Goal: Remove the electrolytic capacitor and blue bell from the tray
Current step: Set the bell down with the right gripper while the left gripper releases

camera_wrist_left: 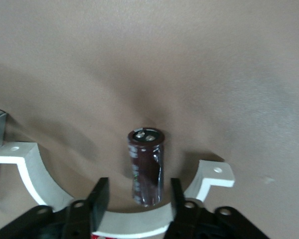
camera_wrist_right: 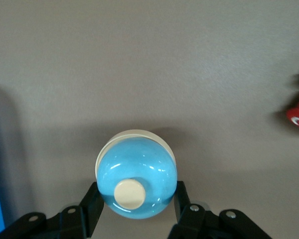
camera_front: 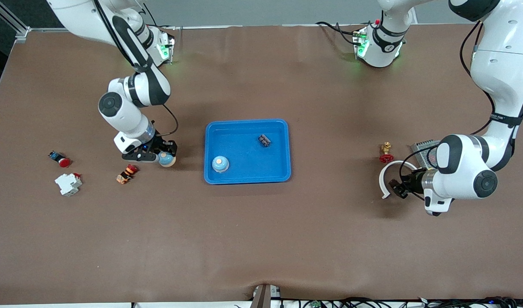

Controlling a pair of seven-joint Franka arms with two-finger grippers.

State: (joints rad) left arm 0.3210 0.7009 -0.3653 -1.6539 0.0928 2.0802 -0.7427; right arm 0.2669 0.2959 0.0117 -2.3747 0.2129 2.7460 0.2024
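Front view: right gripper (camera_front: 164, 156) clenched on a blue bell (camera_front: 167, 159), beside the blue tray (camera_front: 210, 147) toward the right arm's end. Left gripper (camera_front: 394, 187) at the white ring (camera_front: 390, 173); fingers (camera_wrist_left: 100, 195) released around the capacitor lying on its side.

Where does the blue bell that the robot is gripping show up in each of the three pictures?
Front view: the bell sits in the right end effector, between the blue tray and the small orange part.
Right wrist view: the bell fills the lower middle, between the fingers.
Left wrist view: not in it.
Shared landmark: the brown table.
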